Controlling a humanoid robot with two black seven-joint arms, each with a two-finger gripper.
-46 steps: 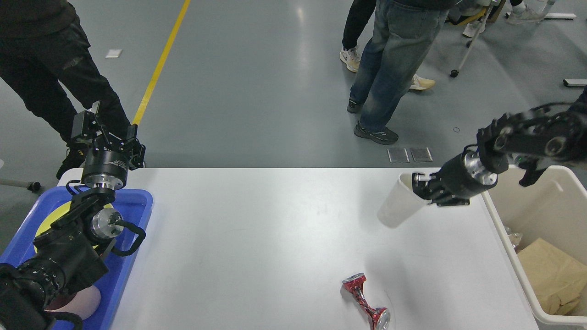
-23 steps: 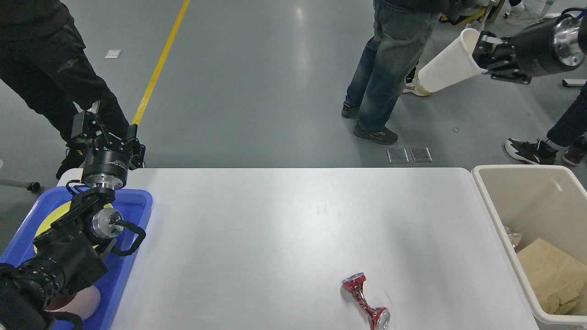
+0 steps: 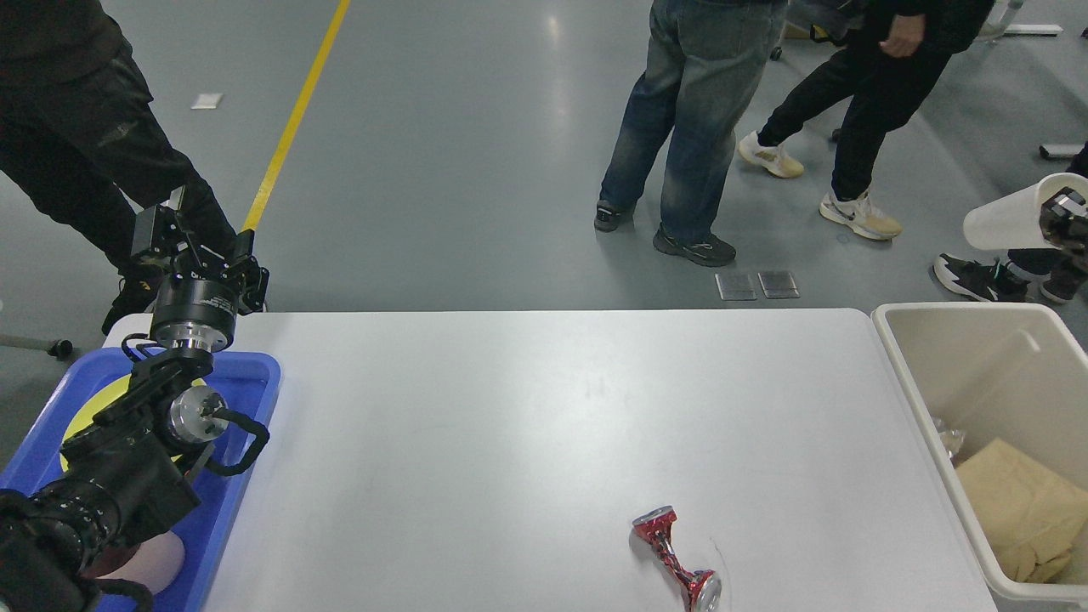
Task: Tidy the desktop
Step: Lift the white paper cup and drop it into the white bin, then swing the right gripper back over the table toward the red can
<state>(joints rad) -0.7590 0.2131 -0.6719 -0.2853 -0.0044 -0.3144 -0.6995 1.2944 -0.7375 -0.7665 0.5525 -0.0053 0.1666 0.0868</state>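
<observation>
Plastic, foil-bright metal, paper.
Smooth matt white table (image 3: 527, 408); glossy blue plastic tray (image 3: 246, 476); crushed shiny red metal can (image 3: 676, 557); beige plastic bin (image 3: 935, 399) holding crumpled brown paper (image 3: 1020, 501).

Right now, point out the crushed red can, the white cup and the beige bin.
Crushed red can (image 3: 677, 552): head view, on its squeezed middle.
White cup (image 3: 1007, 223): head view, on its side wall, left of the right gripper.
Beige bin (image 3: 914, 395): head view, on its left rim beside the desktop.

The desktop (image 3: 527, 425) is plain white. On it lies a shiny red crushed can (image 3: 676, 559). Left of the desktop is a blue tray (image 3: 246, 399), right a beige bin (image 3: 926, 399).
</observation>
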